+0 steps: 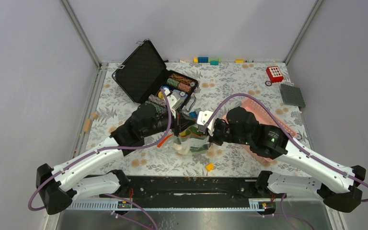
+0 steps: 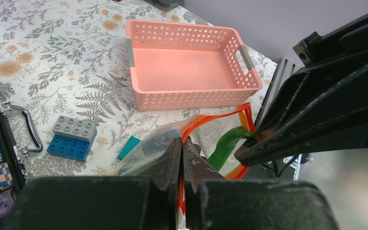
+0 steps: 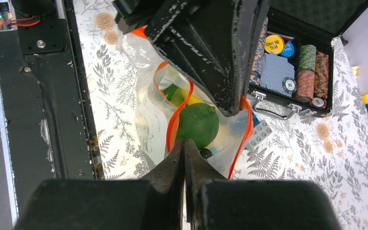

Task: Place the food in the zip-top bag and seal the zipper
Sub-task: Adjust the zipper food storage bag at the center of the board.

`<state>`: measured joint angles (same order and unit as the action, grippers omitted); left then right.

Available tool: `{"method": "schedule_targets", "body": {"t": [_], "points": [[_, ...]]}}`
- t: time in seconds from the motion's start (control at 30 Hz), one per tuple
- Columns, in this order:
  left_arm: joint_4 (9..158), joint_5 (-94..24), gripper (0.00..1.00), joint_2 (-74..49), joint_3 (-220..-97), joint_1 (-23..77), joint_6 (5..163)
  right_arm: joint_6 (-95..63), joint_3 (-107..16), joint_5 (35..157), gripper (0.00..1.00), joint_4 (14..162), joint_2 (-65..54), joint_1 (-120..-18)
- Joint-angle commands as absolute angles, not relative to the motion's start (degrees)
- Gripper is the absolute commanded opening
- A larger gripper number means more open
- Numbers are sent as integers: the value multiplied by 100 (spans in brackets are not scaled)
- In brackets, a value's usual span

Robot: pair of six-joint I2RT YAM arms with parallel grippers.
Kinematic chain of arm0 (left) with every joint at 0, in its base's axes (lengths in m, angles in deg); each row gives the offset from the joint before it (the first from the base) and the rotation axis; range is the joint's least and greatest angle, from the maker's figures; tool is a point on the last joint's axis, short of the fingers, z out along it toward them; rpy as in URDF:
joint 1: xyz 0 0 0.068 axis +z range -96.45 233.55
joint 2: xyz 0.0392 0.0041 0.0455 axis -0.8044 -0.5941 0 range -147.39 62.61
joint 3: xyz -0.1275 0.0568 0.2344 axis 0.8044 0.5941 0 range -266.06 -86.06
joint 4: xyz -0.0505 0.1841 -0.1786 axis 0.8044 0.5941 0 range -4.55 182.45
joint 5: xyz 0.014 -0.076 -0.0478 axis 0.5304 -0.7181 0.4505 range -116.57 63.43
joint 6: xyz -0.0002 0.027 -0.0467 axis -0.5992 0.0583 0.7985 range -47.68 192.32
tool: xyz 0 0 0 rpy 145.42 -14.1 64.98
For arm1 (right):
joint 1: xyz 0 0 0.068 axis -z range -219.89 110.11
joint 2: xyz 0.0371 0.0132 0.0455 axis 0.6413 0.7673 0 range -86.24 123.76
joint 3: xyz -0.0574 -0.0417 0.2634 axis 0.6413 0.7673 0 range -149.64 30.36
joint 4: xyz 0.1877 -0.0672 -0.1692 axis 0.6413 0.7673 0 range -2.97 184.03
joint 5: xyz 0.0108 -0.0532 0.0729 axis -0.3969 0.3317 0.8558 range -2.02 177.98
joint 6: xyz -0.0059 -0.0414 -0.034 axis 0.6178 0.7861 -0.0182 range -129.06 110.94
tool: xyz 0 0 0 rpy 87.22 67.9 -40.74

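- L gripper (image 2: 181,158): jaws pressed tight, w/ the orange zipper (image 2: 213,119) pinched between them at one side of the bag mouth.
- R gripper (image 3: 184,154): also clamped on the zipper, at the opposite side of the mouth. The two grippers' tips are near each other but apart.
- Why, prob.: the bag (image 3: 141,112) is floppy, so two pinches hold the mouth up and steady it, likely to line the strips up for sealing. The strip gapes in a loop, so it's not sealed yet.
- Bag hangs between the grippers over mid table (image 1: 249,86). Its bottom looks to rest on the cloth.
- Food: a lime (image 3: 199,125) sits in the mouth just under the strip, w/ a yellow bit beside it.
- Pod (image 2: 226,143) curves up to the R gripper's tip. Can't tell if it's caught in the pinch, but it could foul the seal.
- R wrist view: inside of the bag, and the chip case (image 3: 297,72) beyond.
- L wrist view: the pod, pink basket (image 2: 191,72) behind, bricks (image 2: 72,136) beside.
- Top view only: small yellow piece (image 1: 210,166) on the table near the front edge, outside the bag. Food or brick, can't tell.
- Slider: not seen in any view.
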<state>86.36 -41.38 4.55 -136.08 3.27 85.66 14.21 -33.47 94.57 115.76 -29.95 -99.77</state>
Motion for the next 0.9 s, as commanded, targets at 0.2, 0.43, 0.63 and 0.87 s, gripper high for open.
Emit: {"method": "schedule_targets", "body": {"t": [0.2, 0.43, 0.63, 0.87], "points": [[8099, -4233, 0, 627, -13653, 299, 8575, 907, -3272, 8830, 16, 10938, -3104, -9975], [8148, -4071, 0, 575, -13701, 299, 8638, 934, -3161, 9126, 35, 11145, -3663, -9974], [8146, -4142, 0, 614, -13686, 296, 8618, 1094, -3055, 9009, 41, 11444, -3763, -9967], [8149, -4182, 0, 591, -13702, 299, 8627, 1378, -3167, 9704, 42, 11438, -3611, -9977]]}}
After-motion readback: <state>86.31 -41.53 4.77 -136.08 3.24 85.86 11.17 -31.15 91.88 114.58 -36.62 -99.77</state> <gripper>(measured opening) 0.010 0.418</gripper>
